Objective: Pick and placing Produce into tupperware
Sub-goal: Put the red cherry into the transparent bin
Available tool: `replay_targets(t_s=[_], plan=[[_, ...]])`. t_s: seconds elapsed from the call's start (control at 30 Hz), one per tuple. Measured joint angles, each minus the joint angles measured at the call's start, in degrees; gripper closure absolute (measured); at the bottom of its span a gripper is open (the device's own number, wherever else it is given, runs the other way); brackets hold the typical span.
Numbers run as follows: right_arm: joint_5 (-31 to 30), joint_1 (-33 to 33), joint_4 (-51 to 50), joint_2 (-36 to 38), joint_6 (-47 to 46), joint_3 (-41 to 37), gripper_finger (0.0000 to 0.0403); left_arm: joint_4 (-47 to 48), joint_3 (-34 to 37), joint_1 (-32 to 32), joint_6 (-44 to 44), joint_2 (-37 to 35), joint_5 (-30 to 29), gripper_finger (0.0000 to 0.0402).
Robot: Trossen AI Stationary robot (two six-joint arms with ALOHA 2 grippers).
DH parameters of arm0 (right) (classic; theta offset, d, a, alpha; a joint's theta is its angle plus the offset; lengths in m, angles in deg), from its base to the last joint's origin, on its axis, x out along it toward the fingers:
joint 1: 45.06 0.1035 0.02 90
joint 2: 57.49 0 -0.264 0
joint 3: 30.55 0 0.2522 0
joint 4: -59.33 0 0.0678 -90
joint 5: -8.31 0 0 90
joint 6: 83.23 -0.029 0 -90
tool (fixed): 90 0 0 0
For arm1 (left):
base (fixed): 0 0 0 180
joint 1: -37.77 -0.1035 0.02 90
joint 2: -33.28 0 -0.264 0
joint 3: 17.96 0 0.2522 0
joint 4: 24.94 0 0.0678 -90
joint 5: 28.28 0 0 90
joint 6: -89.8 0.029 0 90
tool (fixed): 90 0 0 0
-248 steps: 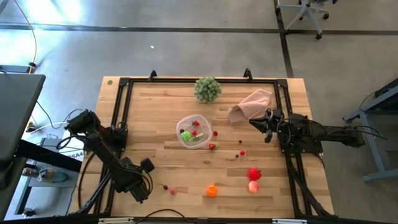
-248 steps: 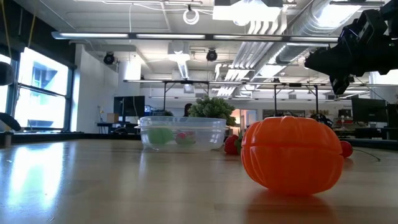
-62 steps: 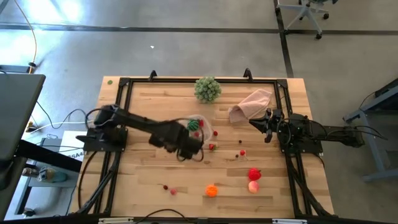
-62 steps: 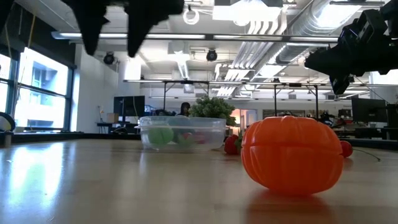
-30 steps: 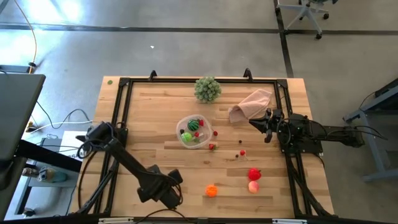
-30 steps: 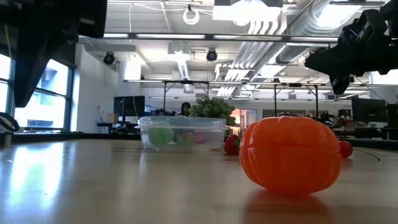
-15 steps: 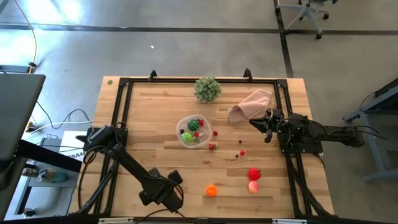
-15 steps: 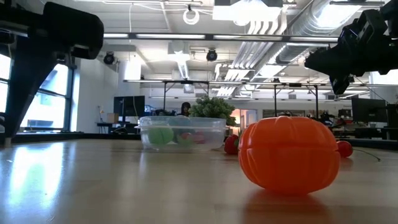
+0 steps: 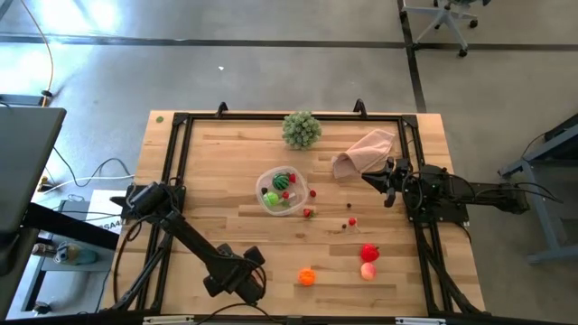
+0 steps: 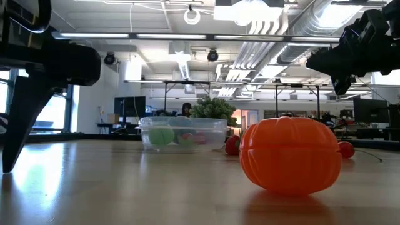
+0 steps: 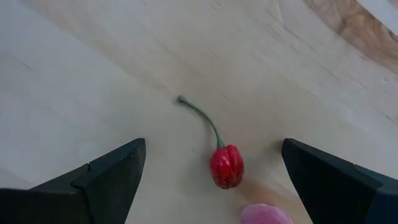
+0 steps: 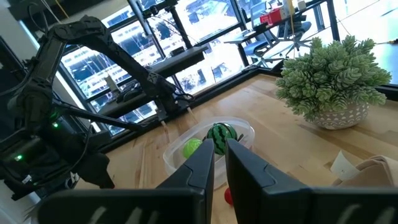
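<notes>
My left gripper (image 9: 242, 276) is low over the table's near-left part, open. In the left wrist view its two fingers stand apart on either side of a tiny red berry with a green stem (image 11: 226, 167), touching nothing; a pink piece (image 11: 264, 215) lies just beside the berry. The clear tupperware (image 9: 283, 190) sits mid-table with light green, striped dark green and red pieces inside. The orange piece (image 9: 308, 276), a red piece (image 9: 368, 252) and a pink piece (image 9: 368, 270) lie near the near edge. My right gripper (image 9: 386, 185) waits at the right side, shut.
A large leafy green ball (image 9: 302, 129) stands at the far edge and a pinkish-beige cloth (image 9: 365, 152) lies far right. Loose berries (image 9: 307, 213) (image 9: 352, 221) are scattered right of the tupperware. A black rail frame (image 9: 172, 162) borders the table. The orange piece (image 10: 291, 155) fills the low view's foreground.
My left gripper has come down toward the table over the small berry at the near-left, staying open; in the low view its finger drops from the upper corner almost to the tabletop. The right arm has kept still.
</notes>
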Motion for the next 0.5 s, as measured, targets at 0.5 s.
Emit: replay_targets(t_s=[0.5], plan=[[0.00, 0.00, 0.00, 0.00, 0.01, 0.01, 0.0373, -2.14, 0.00, 0.02, -0.53, -0.06, 0.22, 0.0162]])
